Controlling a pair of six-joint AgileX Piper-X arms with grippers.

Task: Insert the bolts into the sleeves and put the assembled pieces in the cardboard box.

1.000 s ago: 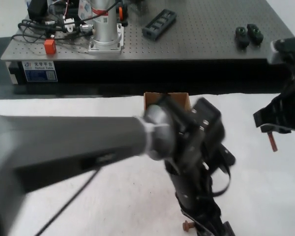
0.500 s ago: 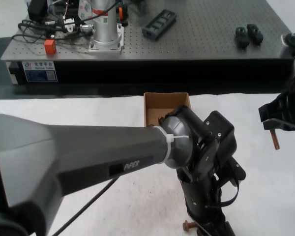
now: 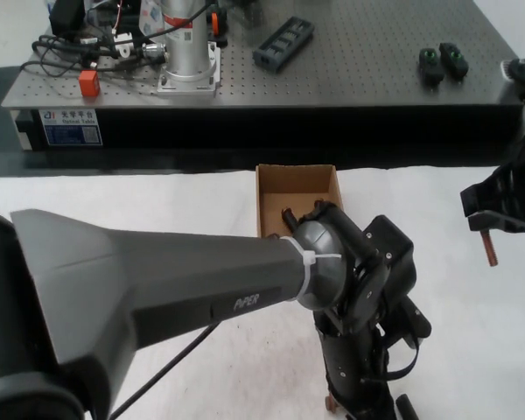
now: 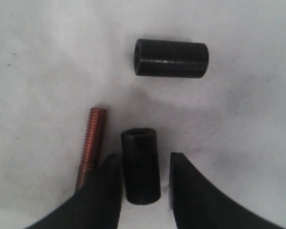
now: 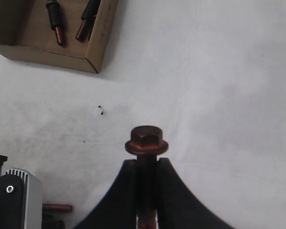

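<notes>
My left arm (image 3: 157, 280) is the biggest thing over the white cloth (image 3: 87, 201), and it dips down at 6 o'clock in the high view. The cardboard box (image 3: 297, 185) sits just past it, at 12 o'clock from its wrist, with two finished pieces (image 5: 55, 19) inside. My right gripper (image 5: 147, 168) waits out at 3 o'clock, squeezed tight on a bolt (image 5: 146, 141) with its head sticking out. My left gripper (image 4: 144, 164) has its fingers spread on each side of a sleeve (image 4: 140, 150) lying on the cloth, not pinching it yet. A second sleeve (image 4: 171, 58) lies near, and a loose bolt (image 4: 91, 140) lies just beside one finger. I think the job now is to grab this sleeve. I should keep it in the middle, close slowly, and take care that the finger does not catch the loose bolt too. Compared with a second ago, my left arm has swung lower and nearer, so more of the box shows, and the right gripper has hardly moved.
</notes>
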